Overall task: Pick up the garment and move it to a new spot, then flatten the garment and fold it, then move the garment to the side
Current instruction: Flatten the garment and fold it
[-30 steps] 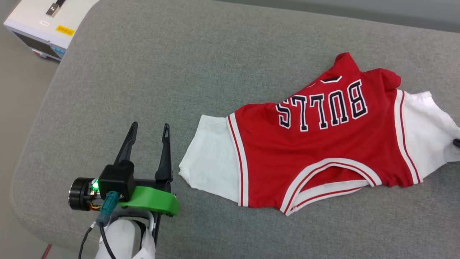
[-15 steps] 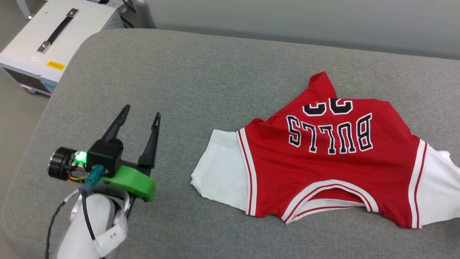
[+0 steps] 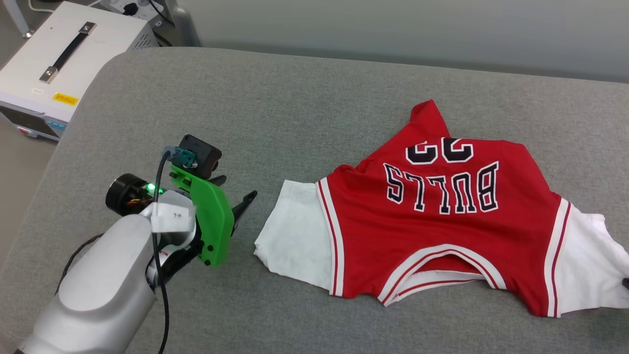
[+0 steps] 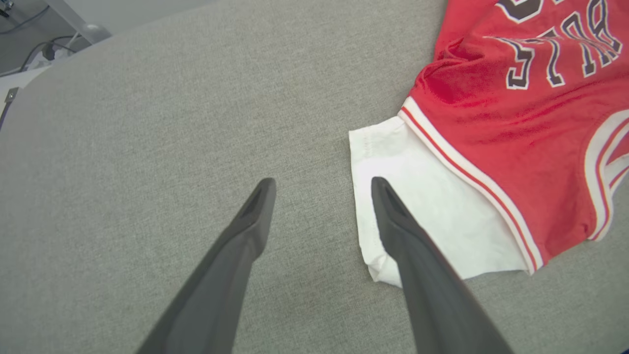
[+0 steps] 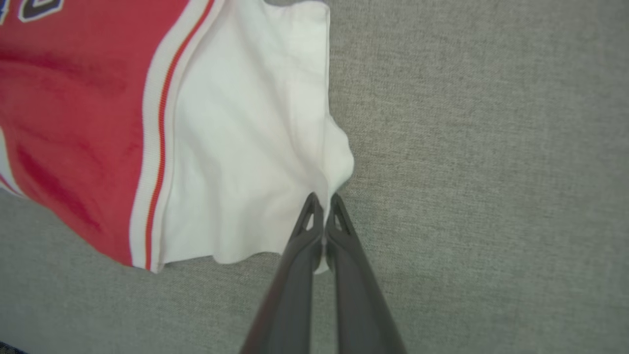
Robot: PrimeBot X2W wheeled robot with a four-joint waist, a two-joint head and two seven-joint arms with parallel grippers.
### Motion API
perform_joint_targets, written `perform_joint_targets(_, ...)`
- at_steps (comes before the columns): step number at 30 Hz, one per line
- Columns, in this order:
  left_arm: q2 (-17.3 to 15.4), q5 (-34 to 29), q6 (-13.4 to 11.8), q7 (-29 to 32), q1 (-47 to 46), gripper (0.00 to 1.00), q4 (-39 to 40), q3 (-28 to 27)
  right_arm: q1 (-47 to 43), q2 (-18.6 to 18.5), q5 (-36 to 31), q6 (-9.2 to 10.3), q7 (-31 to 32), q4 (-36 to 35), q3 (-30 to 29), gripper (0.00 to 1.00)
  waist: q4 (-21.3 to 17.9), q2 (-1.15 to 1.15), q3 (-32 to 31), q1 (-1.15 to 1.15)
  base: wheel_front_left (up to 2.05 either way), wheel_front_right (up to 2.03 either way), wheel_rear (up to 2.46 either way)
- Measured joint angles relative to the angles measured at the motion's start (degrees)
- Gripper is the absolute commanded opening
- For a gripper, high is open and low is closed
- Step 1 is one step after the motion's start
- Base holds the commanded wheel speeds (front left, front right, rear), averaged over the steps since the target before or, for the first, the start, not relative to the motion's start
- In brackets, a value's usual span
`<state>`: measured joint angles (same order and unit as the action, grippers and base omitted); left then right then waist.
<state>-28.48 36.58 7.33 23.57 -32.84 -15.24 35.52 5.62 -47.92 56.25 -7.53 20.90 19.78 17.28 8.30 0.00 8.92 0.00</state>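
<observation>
Between pressed-together jaws of right gripper sits, pinched, a white sleeve edge of garment; left gripper jaws stand spread just beside opposite sleeve.

A table topped with grey woven fabric takes up most of the head view. Its far-left corner is rounded, and its edges look soft and padded. Behind its far edge runs a plain pale grey wall. Off the table's left corner, lower down, a white box-shaped device stands on a beige floor. It has a black carry handle on top and a yellow label near its front edge. Beyond it, a white power strip holds a black plug, with dark cables beside it. The light is even and soft.
</observation>
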Motion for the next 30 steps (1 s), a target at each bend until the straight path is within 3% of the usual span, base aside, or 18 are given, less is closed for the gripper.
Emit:
perform_joint_targets(4,-0.3,9.3,0.0,8.2,-2.4,1.00,-2.5,4.9,-0.3,1.3,-2.3,0.00,1.5,-1.2,-2.4,0.00,-0.1,0.00,0.7,0.00,0.00,0.00,0.00)
perform_joint_targets(9,0.0,16.2,0.0,13.8,-4.8,1.00,-7.2,8.8,-0.3,3.1,-4.7,0.00,3.7,-2.9,-4.7,0.00,-0.3,0.00,1.7,0.00,0.00,0.00,0.00)
perform_joint_targets(16,2.3,20.0,0.0,17.6,-7.4,1.00,-11.6,15.2,-0.3,5.0,-7.3,0.00,5.9,-4.0,-7.3,0.00,-0.6,0.00,3.0,0.00,0.00,0.00,0.00)
perform_joint_targets(26,3.5,20.5,0.0,17.2,-10.8,1.00,-18.1,22.6,-0.1,7.2,-10.0,0.00,7.9,-5.4,-8.2,0.00,-1.8,0.00,4.1,0.00,0.00,0.00,0.00)
perform_joint_targets(27,3.5,20.5,0.0,16.8,-10.9,0.84,-18.1,23.3,-0.1,7.3,-10.2,0.00,7.9,-5.4,-8.2,0.00,-1.8,0.00,4.1,0.00,0.00,0.00,0.00)
perform_joint_targets(28,3.5,20.5,0.0,16.3,-11.3,0.08,-18.4,24.1,0.0,7.4,-10.2,0.00,8.1,-5.4,-8.2,0.00,-1.9,0.00,4.2,0.00,0.00,0.00,0.00)
perform_joint_targets(29,3.5,20.5,0.0,15.9,-11.7,0.00,-18.6,25.1,0.0,7.5,-10.2,0.00,8.1,-5.5,-8.3,0.00,-1.9,0.00,4.2,0.00,0.00,0.00,0.00)
perform_joint_targets(30,3.4,20.5,0.0,15.4,-12.0,0.00,-18.6,25.7,0.0,7.6,-10.2,0.00,8.1,-5.5,-8.3,0.00,-1.9,0.01,4.2,0.00,0.00,0.00,0.00)
